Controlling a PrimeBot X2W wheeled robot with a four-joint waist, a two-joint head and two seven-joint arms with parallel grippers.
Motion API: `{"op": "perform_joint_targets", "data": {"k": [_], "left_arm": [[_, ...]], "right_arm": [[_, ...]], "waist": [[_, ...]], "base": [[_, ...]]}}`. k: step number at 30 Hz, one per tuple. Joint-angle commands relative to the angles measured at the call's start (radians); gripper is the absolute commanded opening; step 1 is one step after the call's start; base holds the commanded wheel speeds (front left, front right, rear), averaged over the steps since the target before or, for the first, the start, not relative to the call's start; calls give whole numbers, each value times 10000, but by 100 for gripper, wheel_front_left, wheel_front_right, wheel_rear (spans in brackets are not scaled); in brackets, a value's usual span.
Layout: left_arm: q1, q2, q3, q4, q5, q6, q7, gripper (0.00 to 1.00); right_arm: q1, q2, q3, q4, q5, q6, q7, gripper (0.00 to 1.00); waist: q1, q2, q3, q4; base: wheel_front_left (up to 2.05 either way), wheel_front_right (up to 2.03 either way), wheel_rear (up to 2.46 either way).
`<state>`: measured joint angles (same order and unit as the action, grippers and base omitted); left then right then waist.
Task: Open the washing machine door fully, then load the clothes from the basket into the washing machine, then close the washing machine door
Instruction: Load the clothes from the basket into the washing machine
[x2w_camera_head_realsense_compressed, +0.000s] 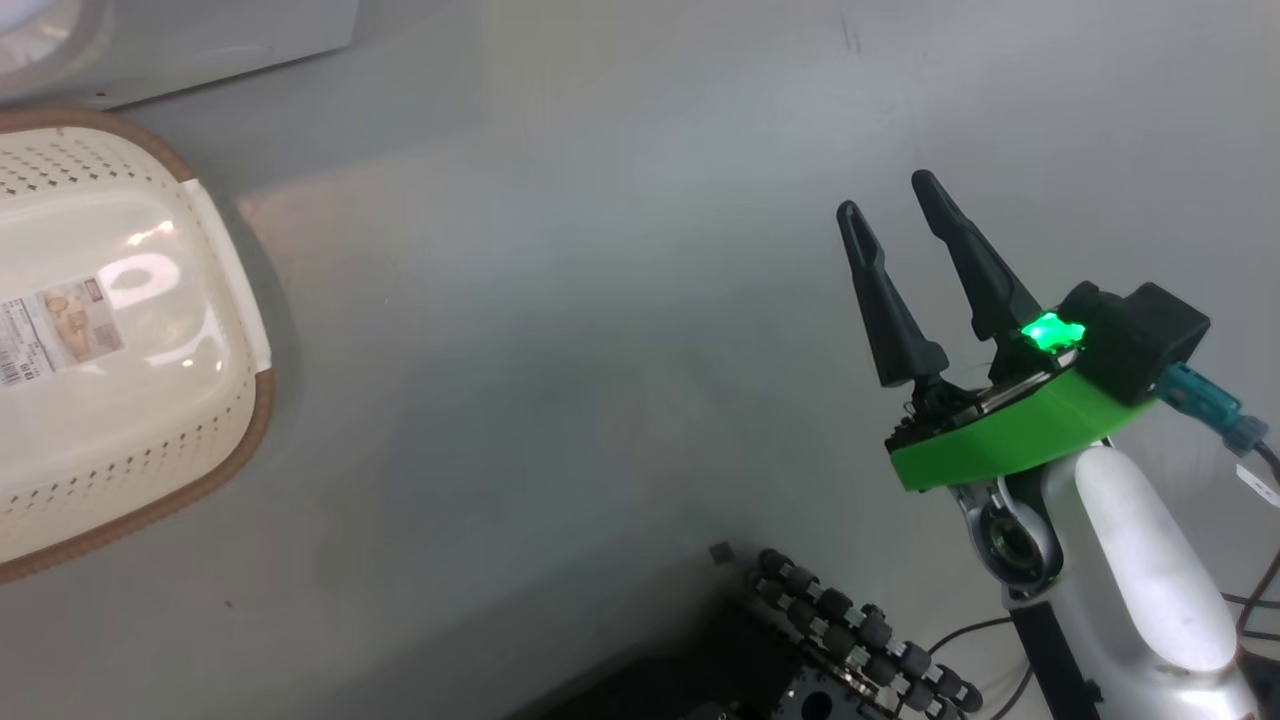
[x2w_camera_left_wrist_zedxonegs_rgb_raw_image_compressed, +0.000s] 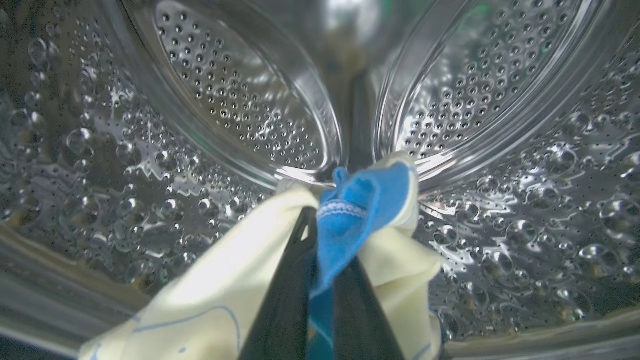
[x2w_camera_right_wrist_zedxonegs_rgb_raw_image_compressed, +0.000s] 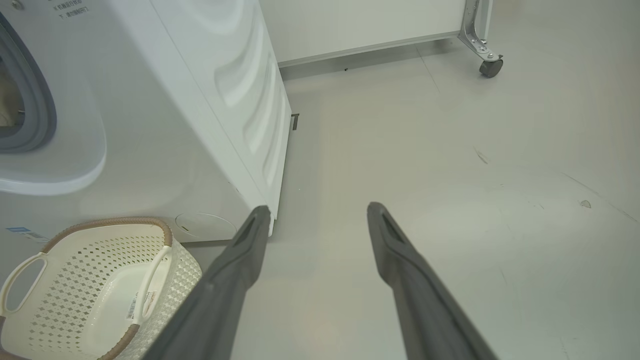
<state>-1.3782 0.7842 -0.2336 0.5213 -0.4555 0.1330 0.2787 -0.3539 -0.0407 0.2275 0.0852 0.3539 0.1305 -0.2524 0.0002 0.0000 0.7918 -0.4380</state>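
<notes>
My left gripper (x2w_camera_left_wrist_zedxonegs_rgb_raw_image_compressed: 320, 240) is deep inside the perforated steel drum (x2w_camera_left_wrist_zedxonegs_rgb_raw_image_compressed: 230, 95) of the washing machine (x2w_camera_right_wrist_zedxonegs_rgb_raw_image_compressed: 165, 115), shut on the clothes: a bright blue cloth piece (x2w_camera_left_wrist_zedxonegs_rgb_raw_image_compressed: 357, 210) and pale yellow garment (x2w_camera_left_wrist_zedxonegs_rgb_raw_image_compressed: 215, 300) hang between and over its fingers. The cream basket (x2w_camera_head_realsense_compressed: 110, 330) with its brown rim sits on the floor at the left of the head view, showing only a label on its bottom; the basket (x2w_camera_right_wrist_zedxonegs_rgb_raw_image_compressed: 90, 285) stands in front of the washer. My right gripper (x2w_camera_head_realsense_compressed: 900, 210) hangs open over bare floor, well right of the basket, holding nothing. The door is out of view.
The washer's grey gasket (x2w_camera_right_wrist_zedxonegs_rgb_raw_image_compressed: 35, 110) shows at the right wrist view's left edge. A white cabinet on a caster wheel (x2w_camera_right_wrist_zedxonegs_rgb_raw_image_compressed: 490, 67) stands behind. My dark wheeled base (x2w_camera_head_realsense_compressed: 850, 640) and cables lie at the head view's bottom. Grey floor (x2w_camera_head_realsense_compressed: 560, 350) stretches between basket and right arm.
</notes>
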Motion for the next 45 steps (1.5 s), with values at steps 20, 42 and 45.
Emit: {"op": "perform_joint_targets", "data": {"k": [20, 42, 45], "left_arm": [[-1451, 214, 177, 2555, 10, -1016, -3145, 37], [722, -1206, 602, 2957, -1124, -267, -3690, 100], [1588, -1483, 649, 2668, -1249, -165, -4159, 100]], "right_arm": [[117, -95, 385, -294, 265, 2, -93, 100], [243, -95, -28, -77, -390, 2, -93, 100], [339, -95, -99, -3, -541, 2, -93, 100]], "waist": [[-2, 0, 523, -315], [-2, 0, -730, 706], [-2, 0, -1081, 873]], "base": [[0, 0, 0], [0, 0, 0], [0, 0, 0]]}}
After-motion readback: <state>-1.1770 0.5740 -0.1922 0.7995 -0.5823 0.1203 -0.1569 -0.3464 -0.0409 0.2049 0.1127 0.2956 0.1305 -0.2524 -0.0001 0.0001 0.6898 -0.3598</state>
